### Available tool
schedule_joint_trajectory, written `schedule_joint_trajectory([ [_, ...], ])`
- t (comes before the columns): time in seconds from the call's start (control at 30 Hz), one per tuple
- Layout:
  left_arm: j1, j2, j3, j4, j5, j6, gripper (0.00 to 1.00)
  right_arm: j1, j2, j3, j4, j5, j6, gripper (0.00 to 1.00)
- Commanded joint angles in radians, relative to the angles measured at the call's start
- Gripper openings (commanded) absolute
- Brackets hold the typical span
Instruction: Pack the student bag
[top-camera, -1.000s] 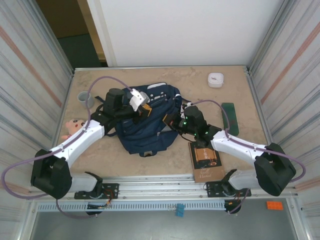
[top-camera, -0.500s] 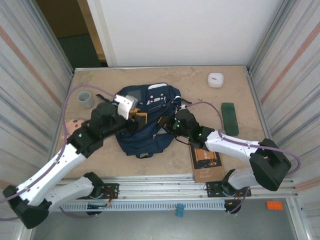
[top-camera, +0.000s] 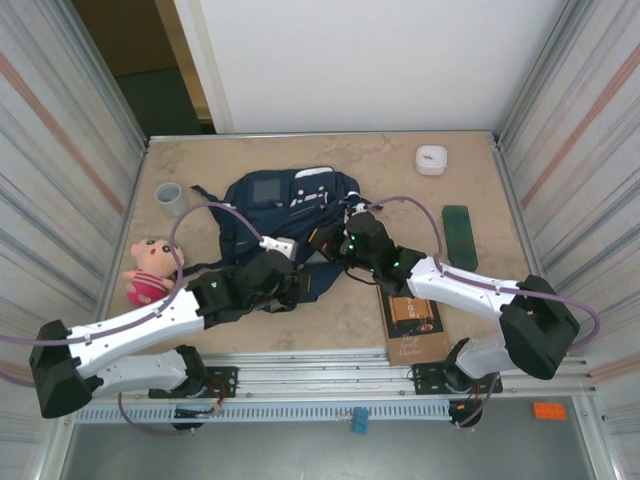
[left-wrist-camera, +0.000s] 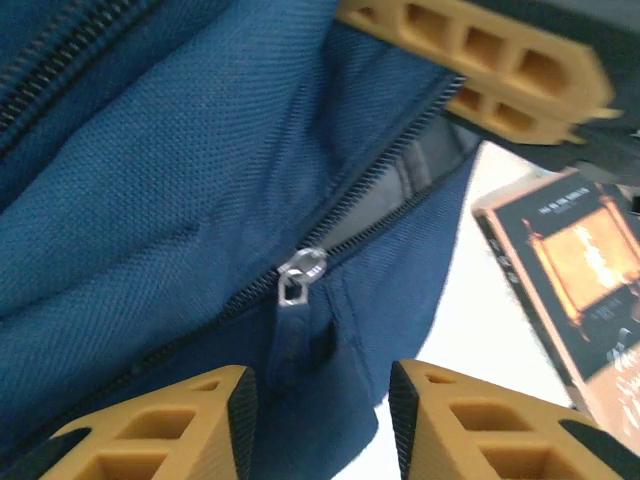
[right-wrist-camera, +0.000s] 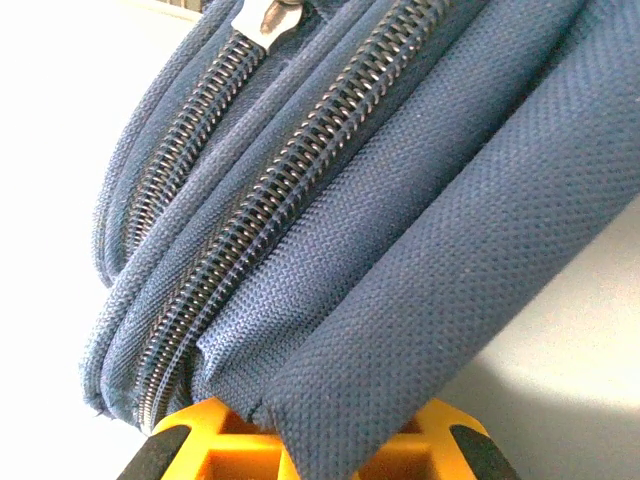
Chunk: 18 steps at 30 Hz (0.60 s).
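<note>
**Blue bag pinched on one side, zip pull in front of the other pincer**

The large navy blue fabric student bag (top-camera: 283, 205) lies flat in the middle of the pale sandy table (top-camera: 470, 190). Its white-grey patches point to the far side. The right pincer (top-camera: 322, 243) is squeezed tight on a fold of the bag's cloth at its right edge, next to two rows of zip teeth. The left pincer (left-wrist-camera: 320, 385) hovers at the bag's near corner. Its two orange fingers (left-wrist-camera: 160, 430) are partway apart and grip nothing. A small silver zip pull (left-wrist-camera: 298, 277) sits just ahead of them on a partly open zip. A flat brown book (top-camera: 412, 318) lies just beside the bag on the right. A pink soft doll (top-camera: 145, 272) lies to the left, with a grey cup (top-camera: 170, 197) further back. A small white round box (top-camera: 431, 159) and a dark green flat case (top-camera: 457, 235) sit well apart on the right.
</note>
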<state>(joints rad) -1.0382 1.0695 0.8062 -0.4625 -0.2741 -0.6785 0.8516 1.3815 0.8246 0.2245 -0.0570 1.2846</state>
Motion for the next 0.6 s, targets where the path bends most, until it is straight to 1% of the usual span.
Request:
schedule_joint_trajectory([
  [0.0, -0.001, 0.024, 0.013, 0.047, -0.119, -0.043, 0.41, 0.010, -0.006, 0.059, 0.053, -0.015, -0.034, 0.00],
  [0.13, 0.011, 0.070, 0.003, 0.066, -0.139, -0.055, 0.39, 0.011, 0.001, 0.068, 0.056, -0.032, -0.038, 0.00],
  [0.2, 0.016, 0.089, -0.005, 0.077, -0.151, -0.060, 0.35, 0.012, 0.003, 0.074, 0.054, -0.038, -0.044, 0.00],
  [0.27, 0.029, 0.102, -0.012, 0.113, -0.144, -0.044, 0.29, 0.014, 0.005, 0.082, 0.052, -0.043, -0.050, 0.00],
  [0.4, 0.053, 0.116, -0.003, 0.119, -0.118, -0.020, 0.07, 0.014, 0.010, 0.102, 0.036, -0.060, -0.069, 0.00],
  [0.47, 0.068, 0.105, -0.001, 0.103, -0.100, -0.004, 0.00, 0.007, 0.018, 0.129, -0.022, -0.074, -0.091, 0.00],
  [0.57, 0.100, 0.059, -0.027, 0.113, -0.032, 0.020, 0.00, -0.019, 0.036, 0.152, -0.081, -0.118, -0.104, 0.00],
])
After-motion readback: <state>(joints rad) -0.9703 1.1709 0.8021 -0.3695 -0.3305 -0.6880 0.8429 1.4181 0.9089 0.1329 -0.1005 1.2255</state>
